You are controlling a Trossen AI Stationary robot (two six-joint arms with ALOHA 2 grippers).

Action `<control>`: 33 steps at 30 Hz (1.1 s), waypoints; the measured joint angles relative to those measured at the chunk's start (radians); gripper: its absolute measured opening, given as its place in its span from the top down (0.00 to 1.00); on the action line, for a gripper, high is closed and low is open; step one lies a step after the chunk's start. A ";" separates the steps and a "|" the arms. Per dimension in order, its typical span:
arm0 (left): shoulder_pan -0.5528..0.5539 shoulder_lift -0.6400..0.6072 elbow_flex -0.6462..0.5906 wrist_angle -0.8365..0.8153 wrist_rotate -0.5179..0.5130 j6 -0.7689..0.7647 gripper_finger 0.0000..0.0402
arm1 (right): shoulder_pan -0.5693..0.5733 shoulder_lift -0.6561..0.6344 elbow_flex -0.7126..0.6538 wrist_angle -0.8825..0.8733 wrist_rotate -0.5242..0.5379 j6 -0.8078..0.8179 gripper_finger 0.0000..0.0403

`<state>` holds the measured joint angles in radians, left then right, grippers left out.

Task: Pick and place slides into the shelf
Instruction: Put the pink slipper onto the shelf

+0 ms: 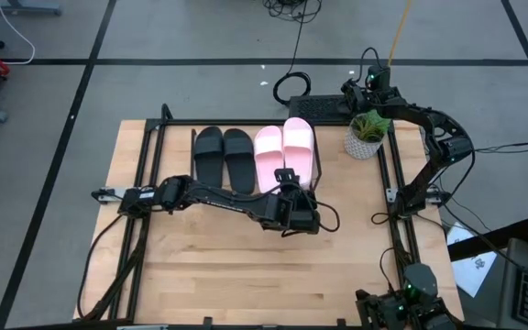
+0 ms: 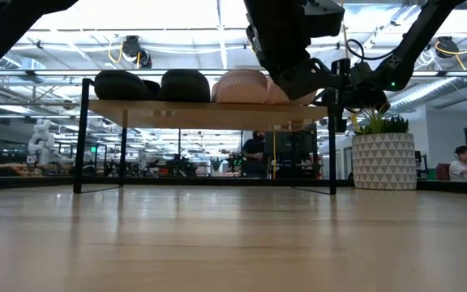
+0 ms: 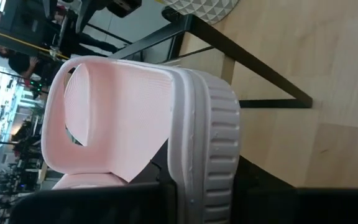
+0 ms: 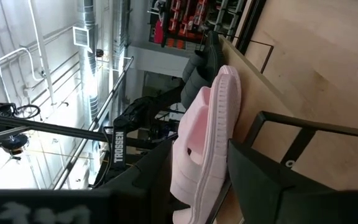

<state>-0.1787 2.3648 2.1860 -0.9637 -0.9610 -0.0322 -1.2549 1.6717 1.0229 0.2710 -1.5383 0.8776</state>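
4 open-toe slide sandals lie in 1 row on the small low shelf (image 1: 273, 124) with its light wood plank top and thin black wire legs, in the upper middle of the high view. From the picture's left they run: 2 matte black slides (image 1: 208, 153) (image 1: 238, 159), then 2 pale pink slides (image 1: 268, 158) (image 1: 300, 145). The 2 of each pair touch side by side, and the rightmost pink slide sits a little higher in the frame than its partner. In the low view the same 4 show as rounded heels on the plank, 2 black at the left and 2 pink at the centre, the rightmost partly hidden by a dark arm.

The left gripper (image 1: 287, 179) reaches across from the left of the high view to the lower end of the pink pair. The left wrist view shows a pink slide filling the frame right at the dark fingers, but whether they clamp it or stand apart I cannot tell.

The right gripper (image 1: 363, 92) waits at the upper right of the high view, beside 1 white patterned pot with a green plant (image 1: 367, 134); its fingers stand apart, holding nothing.
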 joint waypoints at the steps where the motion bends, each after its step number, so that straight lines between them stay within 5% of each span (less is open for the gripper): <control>1: 0.000 0.000 0.000 0.001 0.001 -0.001 0.88 | 0.000 0.000 0.000 0.000 0.000 0.000 0.64; 11: 0.000 0.001 0.000 0.009 0.027 -0.052 0.88 | 0.000 0.000 0.000 0.000 0.000 0.000 0.64; 22: -0.007 0.006 -0.003 0.051 0.043 -0.121 0.51 | 0.000 0.000 0.000 0.000 -0.001 0.000 0.64; 33: -0.005 0.006 -0.003 0.053 -0.001 -0.161 0.47 | 0.006 0.000 0.000 0.000 -0.002 0.000 0.64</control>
<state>-0.1840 2.3711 2.1827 -0.9109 -0.9624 -0.1932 -1.2493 1.6718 1.0229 0.2710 -1.5398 0.8772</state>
